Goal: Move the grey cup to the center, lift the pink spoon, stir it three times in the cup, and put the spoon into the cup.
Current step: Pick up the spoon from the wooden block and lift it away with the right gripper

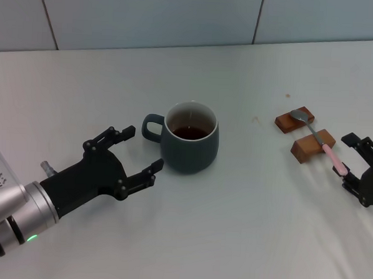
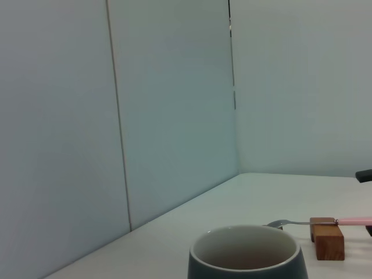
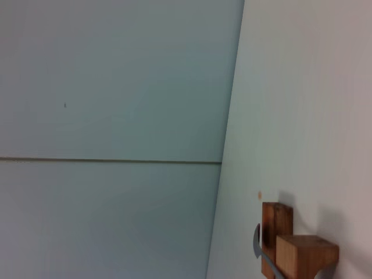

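Note:
The grey cup (image 1: 189,143) stands on the white table near the middle, its handle toward my left gripper and dark liquid at its bottom. It also shows in the left wrist view (image 2: 247,258). My left gripper (image 1: 143,149) is open and empty, right next to the cup's handle side, not touching it. The pink spoon (image 1: 328,150) lies across two brown blocks, bowl toward the back; it also shows in the left wrist view (image 2: 351,221). My right gripper (image 1: 352,162) is open at the table's right edge, just beyond the tip of the spoon's handle.
The two brown blocks (image 1: 295,121) (image 1: 311,147) stand right of the cup and show in the right wrist view (image 3: 306,254). A pale panelled wall (image 1: 149,15) runs along the back of the table.

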